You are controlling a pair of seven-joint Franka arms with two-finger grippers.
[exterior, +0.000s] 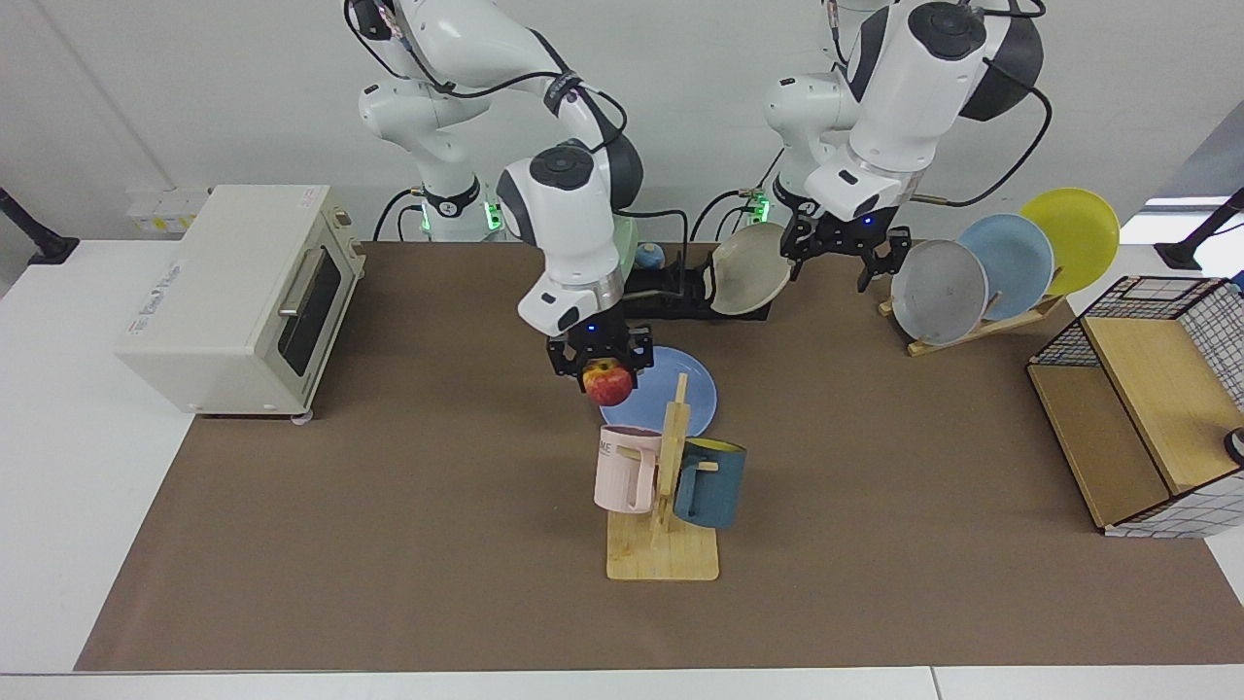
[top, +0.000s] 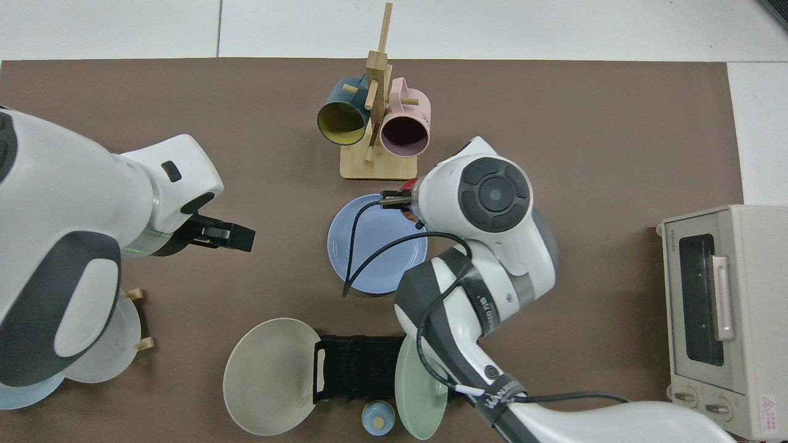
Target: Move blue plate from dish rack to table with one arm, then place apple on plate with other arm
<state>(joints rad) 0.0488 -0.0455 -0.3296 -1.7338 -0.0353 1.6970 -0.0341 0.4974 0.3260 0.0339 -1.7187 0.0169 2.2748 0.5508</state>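
Observation:
The blue plate [exterior: 692,391] [top: 369,252] lies flat on the brown table [exterior: 389,506], just in front of the black dish rack [exterior: 680,295] [top: 357,368]. My right gripper [exterior: 604,373] hangs over the plate's near-left rim, shut on the red and yellow apple [exterior: 607,385]. From above, the arm's wrist hides most of the apple [top: 407,185]. My left gripper [exterior: 844,262] [top: 237,237] is open and holds nothing. It is raised well to the side of the plate, between the beige plate [exterior: 746,282] and the grey plate [exterior: 938,292].
A wooden mug stand [exterior: 663,544] with a pink and a dark blue mug stands right in front of the plate. A toaster oven [exterior: 233,292] sits at one end, a slanted wood rack of plates [exterior: 1011,255] and a wire-sided box [exterior: 1147,399] at the other.

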